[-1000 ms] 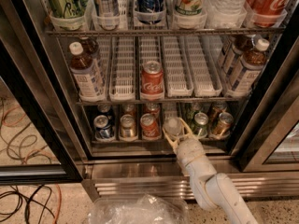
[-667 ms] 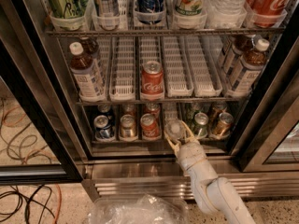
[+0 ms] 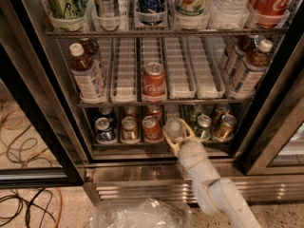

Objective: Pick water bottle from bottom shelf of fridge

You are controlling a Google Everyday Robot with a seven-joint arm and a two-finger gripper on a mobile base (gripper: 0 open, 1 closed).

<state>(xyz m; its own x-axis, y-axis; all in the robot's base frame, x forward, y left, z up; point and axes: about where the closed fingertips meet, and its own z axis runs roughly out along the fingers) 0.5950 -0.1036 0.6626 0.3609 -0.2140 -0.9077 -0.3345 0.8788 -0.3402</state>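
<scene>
The water bottle, small and clear with a white cap, stands at the front of the bottom shelf of the fridge, between a red can and a green can. My gripper reaches in from the lower right on its white arm. Its curved fingers sit on both sides of the bottle and are shut on it. The bottle's lower part is hidden behind the gripper.
Several cans line the bottom shelf on either side of the bottle. A lone red cola can and brown tea bottles stand on the rack above. The steel louvred base, a crumpled plastic bag and floor cables lie below.
My gripper has pushed a little further in and right, and its fingers have stayed closed around the water bottle. The cans have not moved.
</scene>
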